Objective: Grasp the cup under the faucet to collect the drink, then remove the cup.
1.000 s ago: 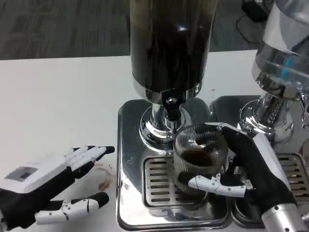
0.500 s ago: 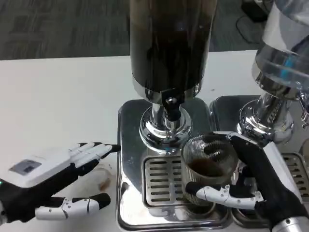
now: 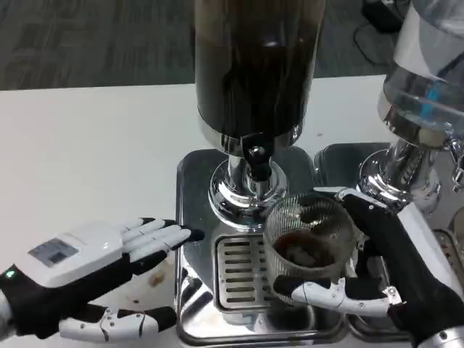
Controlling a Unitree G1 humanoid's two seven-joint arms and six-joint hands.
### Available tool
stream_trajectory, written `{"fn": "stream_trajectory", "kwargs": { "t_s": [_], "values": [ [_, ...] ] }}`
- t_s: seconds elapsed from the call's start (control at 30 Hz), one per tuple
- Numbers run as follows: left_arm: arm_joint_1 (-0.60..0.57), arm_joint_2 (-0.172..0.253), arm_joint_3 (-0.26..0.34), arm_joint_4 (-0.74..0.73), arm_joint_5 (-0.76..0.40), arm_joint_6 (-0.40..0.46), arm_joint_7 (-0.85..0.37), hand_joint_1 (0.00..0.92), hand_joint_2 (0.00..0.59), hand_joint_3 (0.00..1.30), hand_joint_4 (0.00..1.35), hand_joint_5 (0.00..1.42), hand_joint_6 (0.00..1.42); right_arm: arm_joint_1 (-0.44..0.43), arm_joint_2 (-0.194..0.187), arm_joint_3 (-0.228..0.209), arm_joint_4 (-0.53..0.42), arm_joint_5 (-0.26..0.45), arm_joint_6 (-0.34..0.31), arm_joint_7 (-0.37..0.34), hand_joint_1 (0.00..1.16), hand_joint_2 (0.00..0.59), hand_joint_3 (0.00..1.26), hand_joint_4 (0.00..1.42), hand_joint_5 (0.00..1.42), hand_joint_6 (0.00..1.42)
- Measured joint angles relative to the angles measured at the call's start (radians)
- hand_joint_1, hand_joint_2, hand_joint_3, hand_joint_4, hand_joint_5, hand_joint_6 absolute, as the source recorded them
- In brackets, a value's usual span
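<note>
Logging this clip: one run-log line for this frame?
right hand: grips ribbed glass cup | cup: dark drink inside, over drip grate | left hand: open

Cup (image 3: 308, 243) held over drip tray (image 3: 239, 272) just right of faucet (image 3: 255, 161), dispenser behind

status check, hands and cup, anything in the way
Right hand grips cup, dark drink inside, over drip tray, just right of faucet. Left hand open at tray's left edge. Nothing blocking.

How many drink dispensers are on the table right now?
2. The dark-filled dispenser stands at centre on its drip tray, above the cup held by the right hand. The clear dispenser stands at the right edge, partly cropped; more could sit beyond the frame.
</note>
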Motion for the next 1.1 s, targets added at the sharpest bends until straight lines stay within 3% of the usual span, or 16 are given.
{"fn": "stream_trajectory", "kwargs": {
  "t_s": [0.43,0.7,1.1],
  "values": [
    [0.163,0.029,0.104,-0.218,0.0,0.107,-0.007,0.0,0.268,0.0,0.0,0.0,0.0,0.046,-0.003,-0.028,-0.106,0.06,0.025,0.056,0.98,0.114,0.49,0.67,0.93,1.33],
    [0.198,0.029,0.129,-0.334,0.031,0.178,-0.01,0.0,0.274,0.0,0.0,0.0,0.0,0.07,-0.011,-0.07,-0.14,0.102,0.042,0.091,0.97,0.113,0.49,0.67,0.93,1.33],
    [0.248,-0.021,0.174,-0.423,0.069,0.234,0.001,0.0,0.275,0.0,0.0,0.0,0.0,0.058,-0.02,-0.121,-0.151,0.128,0.052,0.133,0.96,0.12,0.49,0.67,0.93,1.32]
  ]
}}
